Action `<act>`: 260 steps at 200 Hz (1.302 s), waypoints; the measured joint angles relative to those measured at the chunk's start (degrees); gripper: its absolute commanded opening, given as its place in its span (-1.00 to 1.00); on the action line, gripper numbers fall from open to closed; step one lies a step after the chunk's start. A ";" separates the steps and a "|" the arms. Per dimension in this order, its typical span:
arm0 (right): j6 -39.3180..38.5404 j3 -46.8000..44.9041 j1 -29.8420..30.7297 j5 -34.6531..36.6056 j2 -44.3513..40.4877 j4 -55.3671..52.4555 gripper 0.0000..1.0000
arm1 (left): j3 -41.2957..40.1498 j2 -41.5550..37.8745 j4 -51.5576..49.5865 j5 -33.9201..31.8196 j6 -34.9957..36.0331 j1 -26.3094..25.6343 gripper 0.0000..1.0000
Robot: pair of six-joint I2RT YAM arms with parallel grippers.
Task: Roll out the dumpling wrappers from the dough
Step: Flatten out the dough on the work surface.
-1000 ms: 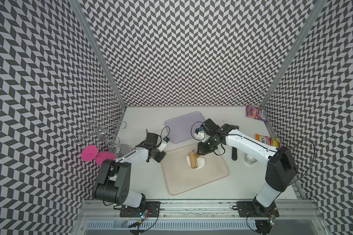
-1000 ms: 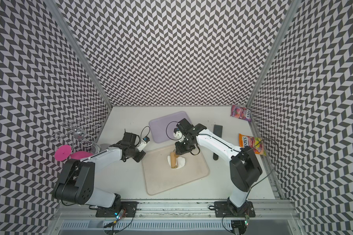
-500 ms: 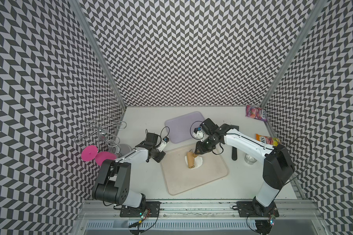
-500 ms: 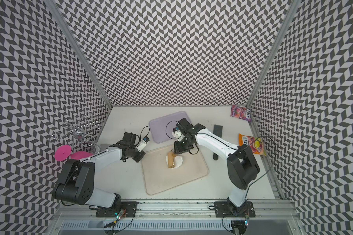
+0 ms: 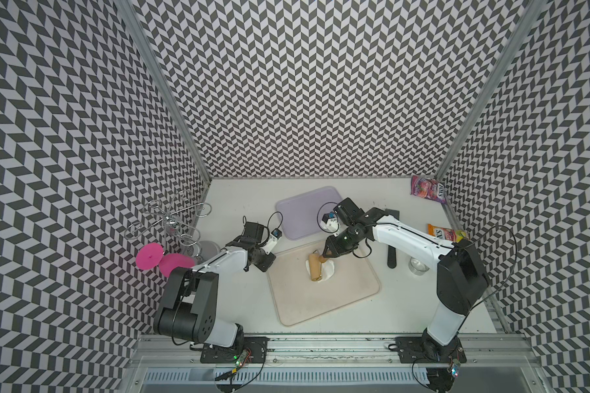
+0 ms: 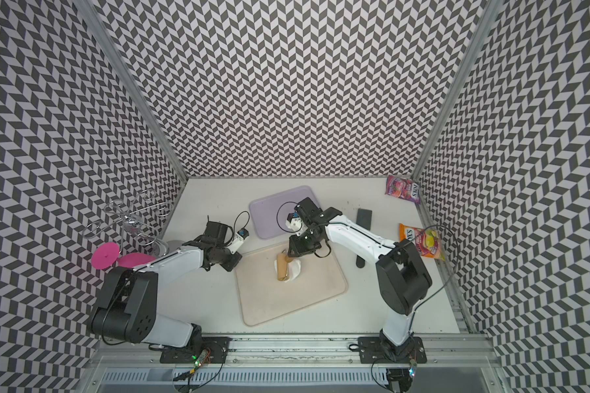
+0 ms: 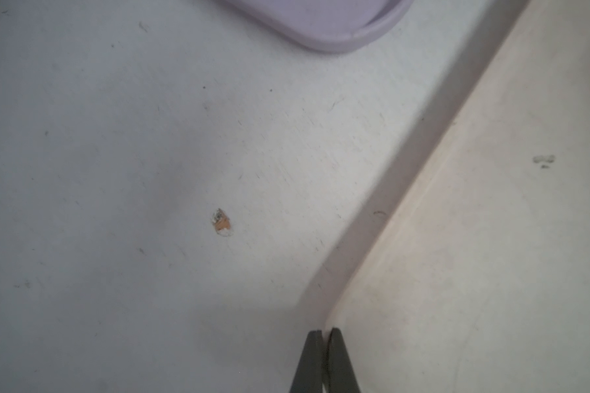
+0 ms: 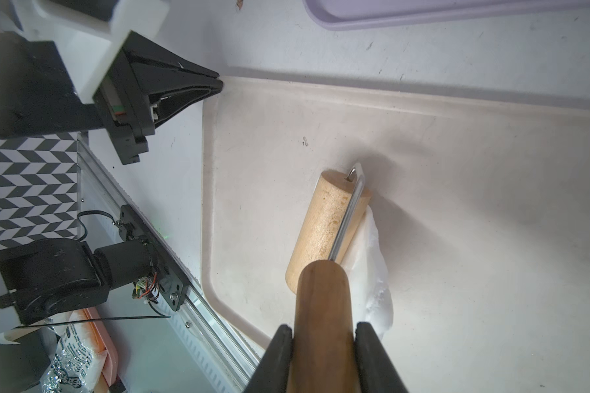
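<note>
A flattened white dough (image 5: 330, 270) (image 6: 295, 269) lies on the beige mat (image 5: 338, 303) (image 6: 307, 299). A wooden roller (image 5: 315, 268) (image 6: 282, 270) rests on the dough's left part. My right gripper (image 5: 327, 253) (image 6: 292, 253) (image 8: 323, 331) is shut on the roller's handle (image 8: 322, 299). In the right wrist view the roller's drum (image 8: 324, 231) covers most of the dough (image 8: 372, 272). My left gripper (image 5: 268, 263) (image 6: 235, 263) (image 7: 325, 331) is shut on the mat's edge, at its far-left corner (image 7: 491, 238). The dumpling wrappers are out of view.
A purple tray (image 5: 307, 212) lies behind the mat. To the right are a black bar (image 5: 391, 253), a glass cup (image 5: 419, 265) and two snack packets (image 5: 428, 189) (image 5: 447, 234). A wire rack (image 5: 171, 217) and pink discs (image 5: 149, 257) stand at the left.
My right gripper has drawn the roller a little to the left across the dough. The left arm has not moved.
</note>
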 measured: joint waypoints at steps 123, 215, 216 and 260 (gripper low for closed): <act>-0.66 -1.01 -0.87 -4.96 -0.02 2.67 -1.00 | -0.02 -0.04 -0.13 -0.57 0.04 0.24 -1.00; -0.28 -1.46 -1.27 -8.09 1.22 4.83 -1.00 | -0.02 -0.09 -0.22 -1.03 0.04 0.28 -1.00; -0.26 -1.46 -1.29 -8.13 1.25 4.85 -1.00 | -0.02 -0.09 -0.22 -1.05 0.07 0.28 -1.00; 0.44 -1.38 -1.62 -10.29 2.27 5.90 -1.00 | -0.02 -0.09 -0.22 -1.22 0.09 0.39 -1.00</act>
